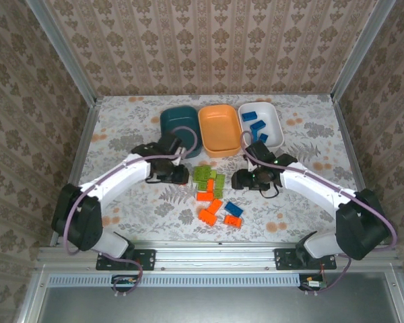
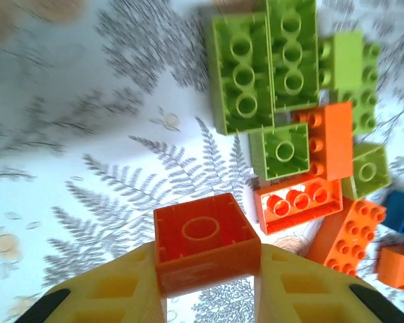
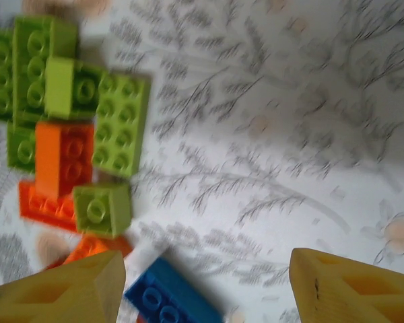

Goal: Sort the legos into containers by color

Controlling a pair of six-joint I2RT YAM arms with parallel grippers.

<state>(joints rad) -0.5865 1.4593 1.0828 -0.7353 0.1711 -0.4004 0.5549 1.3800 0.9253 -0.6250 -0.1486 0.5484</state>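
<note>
In the left wrist view my left gripper point(image 2: 207, 269) is shut on a square orange brick point(image 2: 205, 239), hollow underside up, held above the cloth. Beyond it lies a heap of light green bricks point(image 2: 262, 64) and orange bricks point(image 2: 299, 202). From above, the left gripper point(image 1: 177, 173) sits left of that pile point(image 1: 211, 185); the right gripper point(image 1: 241, 180) sits right of it. My right gripper point(image 3: 205, 282) is open over bare cloth, a blue brick point(image 3: 168, 296) just inside its left finger. The dark teal bin point(image 1: 180, 128), orange bin point(image 1: 220, 128) and white bin point(image 1: 261, 124) stand at the back; the white one holds blue bricks point(image 1: 257, 128).
The table wears a white cloth with grey fern print point(image 1: 128, 128). A metal frame and patterned walls close in the left, right and back. Three loose orange bricks point(image 1: 208, 216) and a blue brick point(image 1: 233, 208) lie toward the near edge.
</note>
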